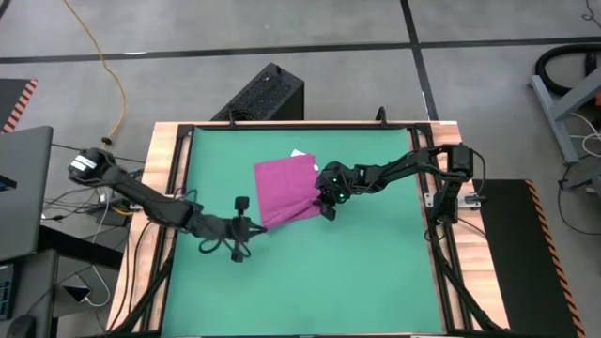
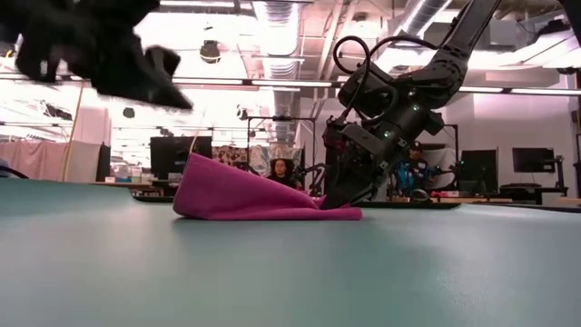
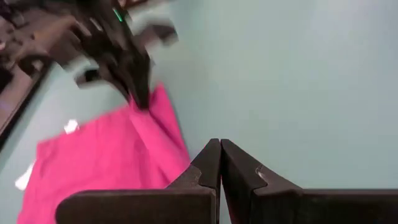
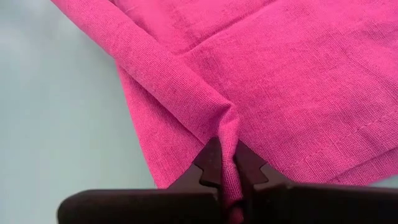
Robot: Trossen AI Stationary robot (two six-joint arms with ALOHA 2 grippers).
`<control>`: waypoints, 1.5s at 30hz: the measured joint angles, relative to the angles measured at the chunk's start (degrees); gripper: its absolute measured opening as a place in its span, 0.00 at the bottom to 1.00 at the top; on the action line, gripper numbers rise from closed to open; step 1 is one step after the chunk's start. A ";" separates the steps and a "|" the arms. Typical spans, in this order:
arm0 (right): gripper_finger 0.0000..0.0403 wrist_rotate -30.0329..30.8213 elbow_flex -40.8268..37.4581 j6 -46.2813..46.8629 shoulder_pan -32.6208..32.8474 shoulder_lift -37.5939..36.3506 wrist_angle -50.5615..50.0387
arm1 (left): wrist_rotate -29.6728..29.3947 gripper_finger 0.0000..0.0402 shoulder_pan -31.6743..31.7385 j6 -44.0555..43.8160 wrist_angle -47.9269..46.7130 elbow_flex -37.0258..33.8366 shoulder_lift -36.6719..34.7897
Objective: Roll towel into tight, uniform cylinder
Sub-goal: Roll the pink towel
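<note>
The magenta-pink towel (image 1: 286,186) lies on the green mat (image 1: 376,272), partly folded. Its left part stands up in a peak in the low view (image 2: 195,173). Its white tag (image 1: 299,153) shows at the far edge. My right gripper (image 1: 329,208) is shut on the towel's near right corner. My left gripper (image 1: 255,226) is shut and empty. It is raised off the mat just beside the towel's near left corner, and it shows blurred at the upper left of the low view (image 2: 136,68). My right gripper pinches a raised fold of the towel (image 4: 225,134) between its two fingers, at the towel's near right corner. The fingers come from above, slanting down from the table's right. The fold's ridge runs away from the fingertips, and the rest of the towel lies on the mat (image 2: 272,211).
A wooden frame (image 1: 164,169) borders the mat. A black box (image 1: 265,92) stands behind the table's far edge. Bare mat lies toward the near and right sides of the towel. People and monitors show in the room beyond.
</note>
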 joint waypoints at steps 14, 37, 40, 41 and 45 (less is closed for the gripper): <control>0.07 0.39 -0.04 -0.03 0.70 0.02 -0.11 | -4.18 0.00 0.41 2.99 -7.70 9.22 12.07; 0.08 0.29 -0.04 -0.44 0.74 0.02 -0.11 | -5.98 0.00 5.72 -0.83 -12.27 5.78 13.16; 0.08 0.29 -0.04 -0.42 0.74 0.02 -0.12 | -6.78 0.00 6.30 -1.06 -11.73 4.82 13.16; 0.08 0.29 -0.04 -0.42 0.74 0.02 -0.13 | -6.89 0.00 6.47 -1.08 -11.23 4.47 13.16; 0.09 0.32 -0.04 -0.42 0.74 0.02 -0.11 | -7.14 0.00 7.82 -1.16 -10.24 3.10 13.16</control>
